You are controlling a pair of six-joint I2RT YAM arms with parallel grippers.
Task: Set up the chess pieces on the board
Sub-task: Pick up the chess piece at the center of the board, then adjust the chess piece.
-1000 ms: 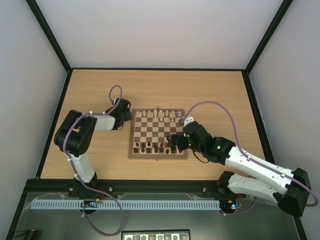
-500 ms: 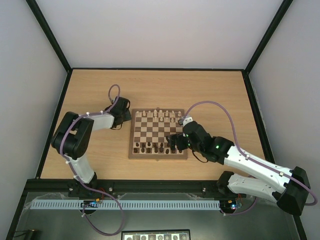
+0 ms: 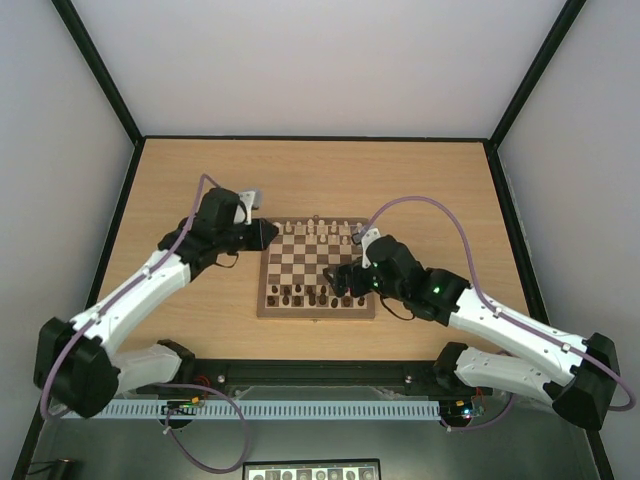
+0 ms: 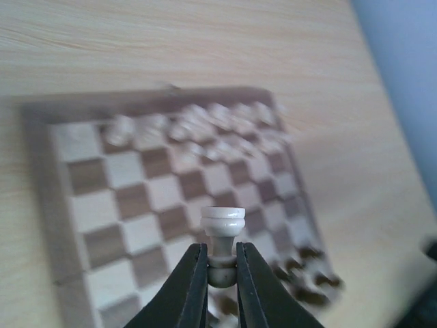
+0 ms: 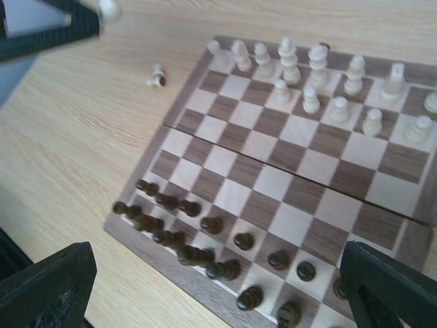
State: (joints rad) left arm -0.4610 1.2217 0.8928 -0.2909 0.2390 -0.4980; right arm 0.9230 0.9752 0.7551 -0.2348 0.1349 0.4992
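Cream turned-wood pawn (image 4: 222, 229) is clamped by its head in your left gripper (image 4: 222, 268), and it hangs in the air over the left part of the square wooden chessboard with light and dark brown checks (image 3: 264, 285), near the far-left corner in the top view

Your right gripper (image 3: 347, 279) has its jaws spread wide with nothing in them, and it hovers over the near-right part of the board

Progress, as a judgement: pale side well past halfway, not finished
- pale cream chessmen (image 5: 311, 99) stand at the far edge; the back row looks full or close to it
- the pale pawn row is filled only toward the right, with several squares at its left end bare
- one small pale piece lying on its side (image 5: 157, 76) is on the tabletop just beside the far-left corner
- small dark brown chessmen (image 5: 186, 236) sit along the near edge, bunched, some off the centre of their squares; can't tell if all are there

Left for you: seat the held pawn, fetch the stray piece, fill the bare squares

Surface is a light wood-grain tabletop (image 3: 180, 180), matt and flat; black frame posts (image 3: 100, 70) and plain pale walls (image 3: 320, 60) surround it
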